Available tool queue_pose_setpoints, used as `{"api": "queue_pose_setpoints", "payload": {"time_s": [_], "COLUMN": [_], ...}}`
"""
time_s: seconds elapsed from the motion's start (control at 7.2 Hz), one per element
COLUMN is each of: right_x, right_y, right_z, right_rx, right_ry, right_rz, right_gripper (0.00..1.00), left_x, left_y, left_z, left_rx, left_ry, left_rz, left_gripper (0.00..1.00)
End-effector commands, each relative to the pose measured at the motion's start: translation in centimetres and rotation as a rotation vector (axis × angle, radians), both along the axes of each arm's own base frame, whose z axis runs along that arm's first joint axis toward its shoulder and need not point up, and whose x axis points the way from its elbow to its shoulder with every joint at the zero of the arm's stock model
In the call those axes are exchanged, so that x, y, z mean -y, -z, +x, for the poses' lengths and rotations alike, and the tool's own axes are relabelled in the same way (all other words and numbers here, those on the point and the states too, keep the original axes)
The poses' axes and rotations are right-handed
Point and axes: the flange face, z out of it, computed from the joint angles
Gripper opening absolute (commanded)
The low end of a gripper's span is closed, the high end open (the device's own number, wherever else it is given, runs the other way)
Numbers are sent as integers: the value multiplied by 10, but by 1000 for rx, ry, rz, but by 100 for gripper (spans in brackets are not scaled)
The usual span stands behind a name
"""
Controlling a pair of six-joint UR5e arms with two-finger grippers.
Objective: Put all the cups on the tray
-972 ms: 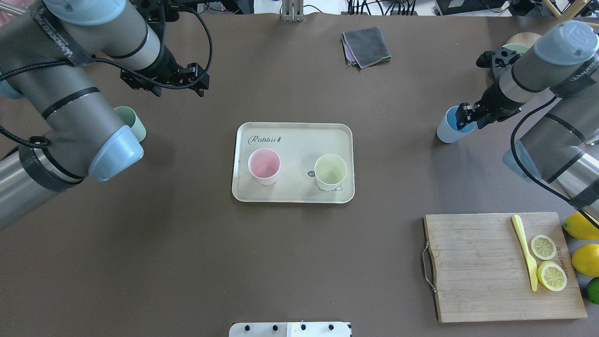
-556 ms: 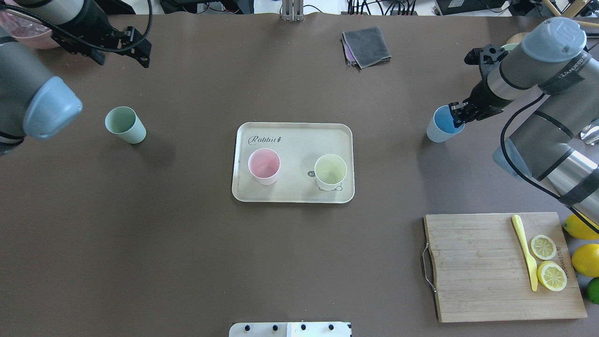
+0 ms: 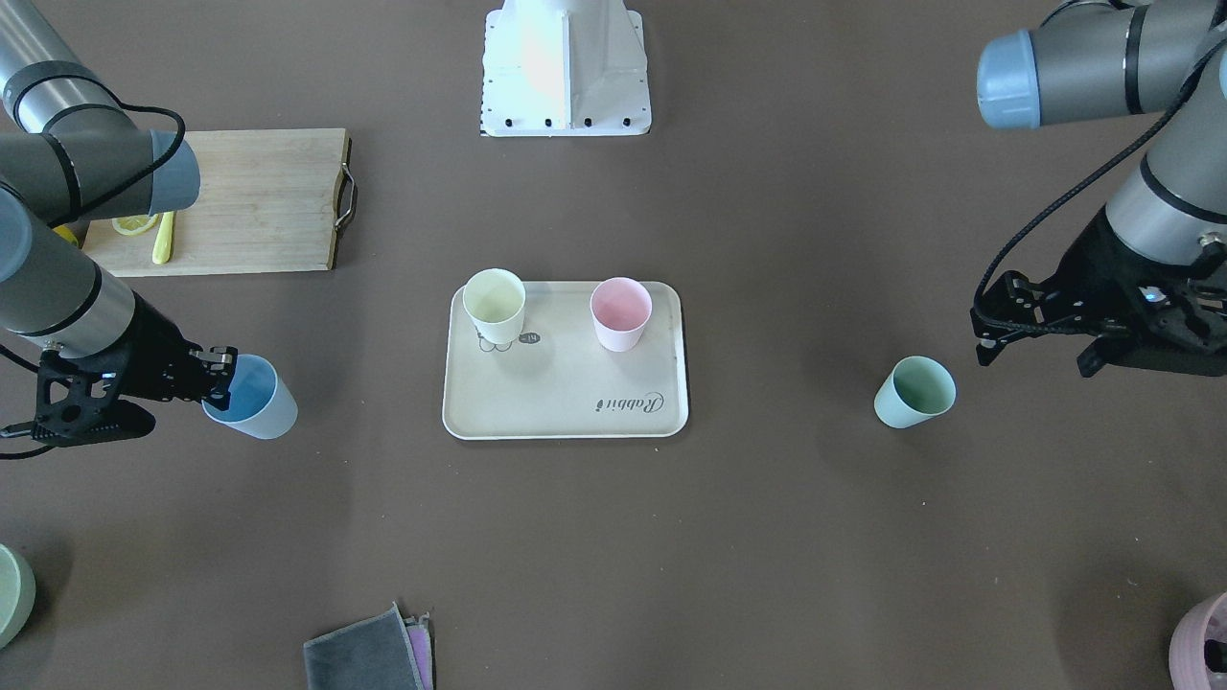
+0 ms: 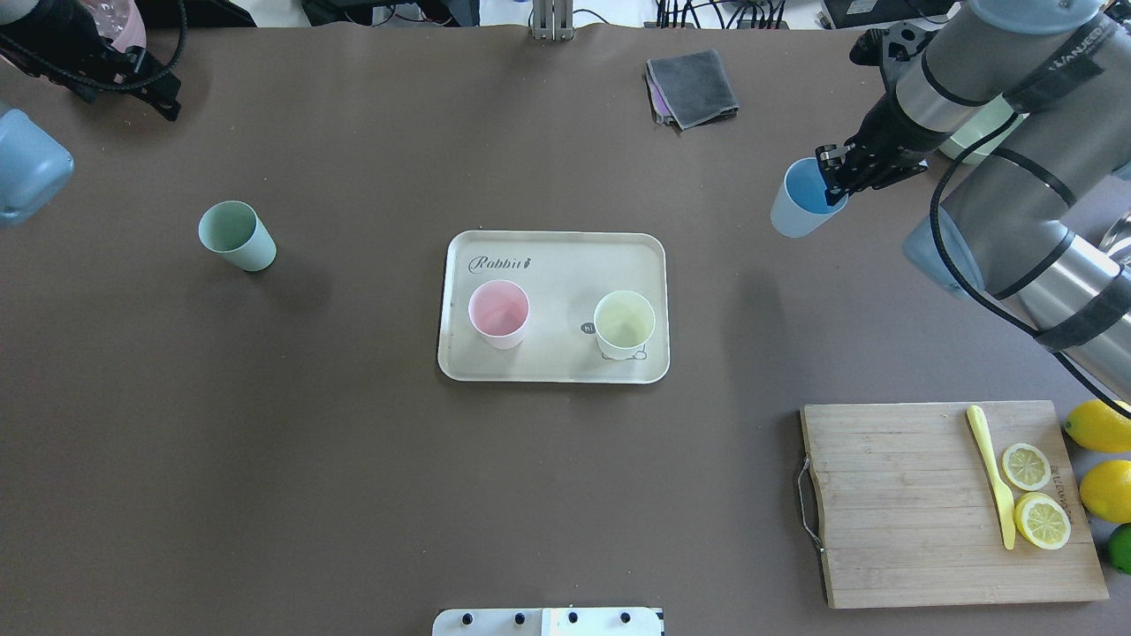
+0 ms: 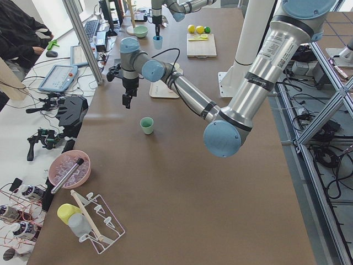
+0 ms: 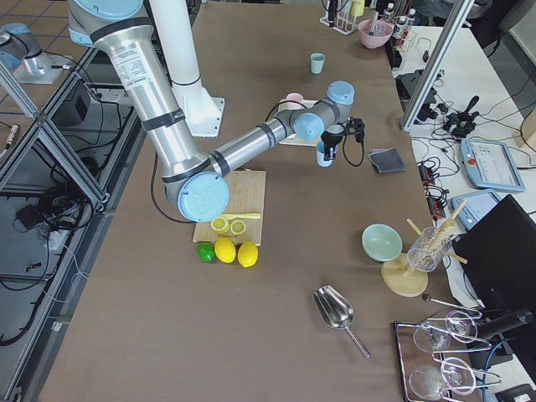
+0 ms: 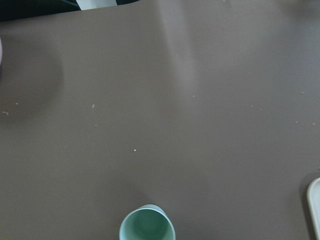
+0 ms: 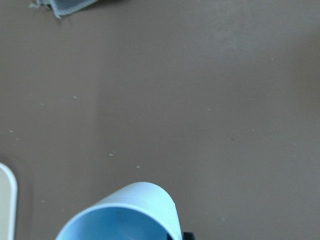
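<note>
We've got the pink cup [image 4: 498,311] and yellow cup [image 4: 624,323] on the tray [image 4: 557,265], our right gripper [image 4: 835,177] clamping the blue cup [image 4: 800,210] out right, and the green cup [image 4: 236,234] left of the tray, with the left gripper [image 3: 1035,356] spread empty.

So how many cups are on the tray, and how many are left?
Two are done: the pink plastic cup and pale yellow plastic cup stand on the cream rectangular tray. The right gripper holds the blue plastic cup. The mint green plastic cup waits on the table.
</note>
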Motion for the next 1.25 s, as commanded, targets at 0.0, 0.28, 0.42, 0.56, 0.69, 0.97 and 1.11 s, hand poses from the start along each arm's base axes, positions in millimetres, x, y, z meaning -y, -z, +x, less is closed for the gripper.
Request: {"api": "queue_pose_setpoints", "payload": {"time_s": [0.0,0.28,0.42,0.56,0.69,0.97,1.11], "right_x": [-8,-12,-12,-13,-14,-13,-14], "right_y": [55,82,89,98,102,107,108], "right_z": [-24,-45,-48,-52,-54,-55,-57], "right_rx": [29,47,52,61,64,68,67], "right_ry": [-29,-32,-33,-36,-37,-38,-37], "right_rz": [-43,-44,-43,-44,-42,-40,-37], "right_gripper": [0,0,0,0,0,0,0], "left_x": [-3,-37,-47,-49,-47,-36,-29], "left_y": [-58,-81,-88,-89,-98,-114,-128], "left_z": [7,75,97,102,104,113,117], "left_rx": [-48,-94,-83,-83,-72,-62,-66], "left_ry": [59,107,108,114,109,104,105], "left_rz": [-2,-16,-37,-39,-47,-55,-52], "left_gripper": [97,97,97,97,97,96,96]}}
